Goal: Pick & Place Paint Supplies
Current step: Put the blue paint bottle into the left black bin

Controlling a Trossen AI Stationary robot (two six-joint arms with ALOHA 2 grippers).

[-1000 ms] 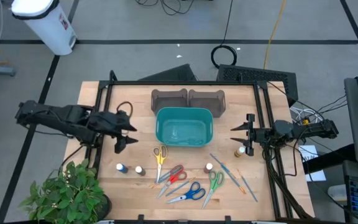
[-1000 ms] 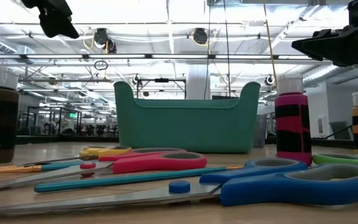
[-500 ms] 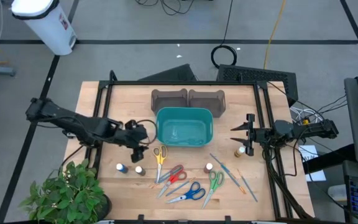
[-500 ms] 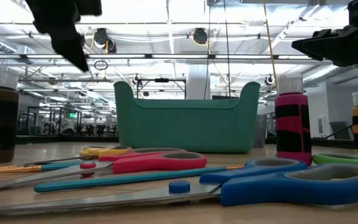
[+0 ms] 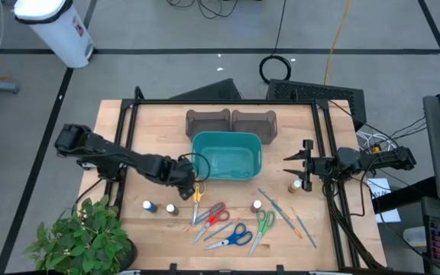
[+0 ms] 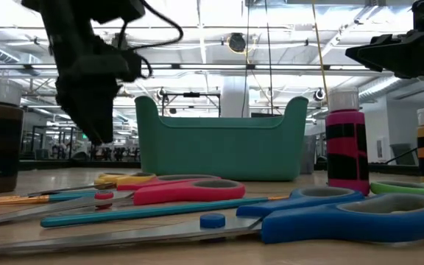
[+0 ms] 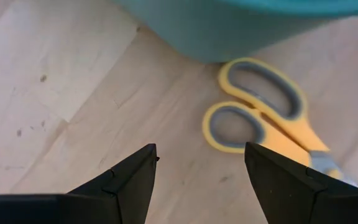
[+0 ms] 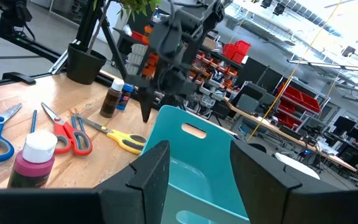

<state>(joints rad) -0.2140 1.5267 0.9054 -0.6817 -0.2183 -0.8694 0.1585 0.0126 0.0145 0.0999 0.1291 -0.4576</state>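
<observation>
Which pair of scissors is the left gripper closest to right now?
The yellow-handled scissors, beside the teal bin. The open left gripper hovers by their handles; the red, blue and green pairs lie farther toward the table's front edge.

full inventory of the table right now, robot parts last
bin: 1, teal, table centre
trays: 2, brown-grey, behind the bin
paint bottles: 4; blue and dark brown front left, white-capped front centre-right, amber at right
scissors: 4; yellow, red, blue, green, front centre
brushes: a few, blue and orange, front right
plant: 1, green, front-left corner
left gripper: open, over the yellow scissors
right gripper: open, at the right edge
</observation>
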